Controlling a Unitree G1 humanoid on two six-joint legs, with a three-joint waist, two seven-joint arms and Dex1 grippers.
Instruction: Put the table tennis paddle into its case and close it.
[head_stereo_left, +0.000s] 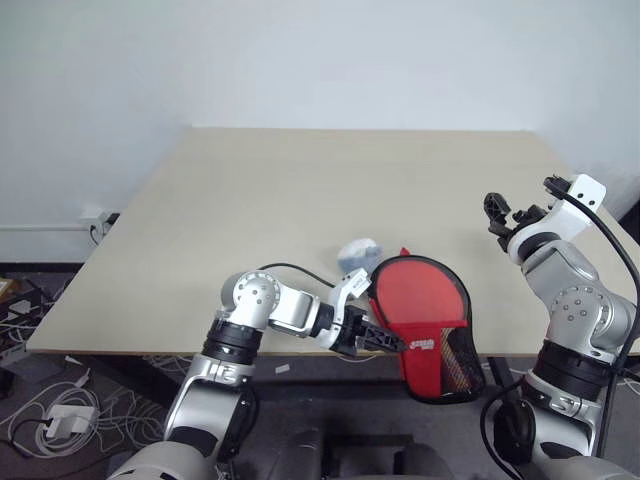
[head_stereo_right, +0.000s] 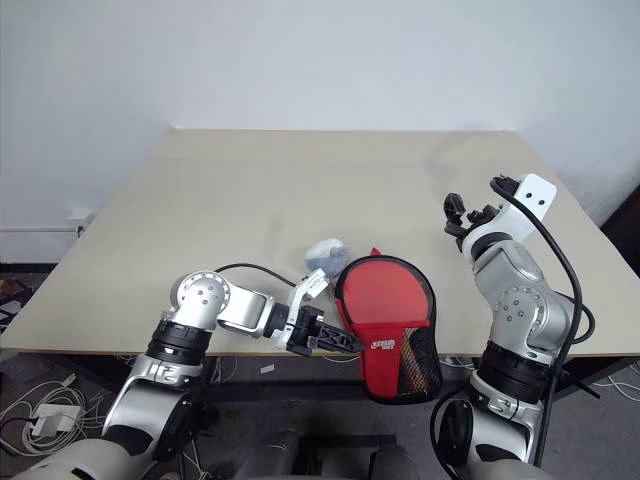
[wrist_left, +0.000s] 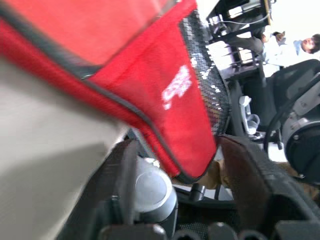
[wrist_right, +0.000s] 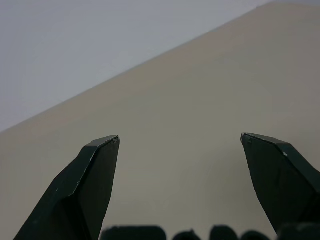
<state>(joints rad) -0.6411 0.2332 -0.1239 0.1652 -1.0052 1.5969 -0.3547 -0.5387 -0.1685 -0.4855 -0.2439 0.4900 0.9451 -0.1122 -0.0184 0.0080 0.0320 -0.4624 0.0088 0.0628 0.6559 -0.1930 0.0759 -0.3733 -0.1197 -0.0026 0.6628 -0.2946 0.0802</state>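
Note:
The case (head_stereo_left: 432, 340) lies at the table's front edge, its narrow end with white logo and black mesh hanging over the edge. Its round part shows a smooth red face (head_stereo_left: 415, 293) inside black trim, seemingly the paddle's rubber behind the clear half; the handle is hidden. My left gripper (head_stereo_left: 392, 343) sits at the case's left side, just off the table edge. In the left wrist view its fingers (wrist_left: 122, 185) stand apart with the case's red corner (wrist_left: 190, 150) between them, untouched. My right gripper (head_stereo_left: 520, 203) hovers open and empty above the table's right side.
A small pale grey-white object (head_stereo_left: 358, 253) rests on the beige table (head_stereo_left: 300, 200) just behind the case. White wall rises beyond the far edge. Cables and a power strip (head_stereo_left: 60, 415) lie on the floor at the left.

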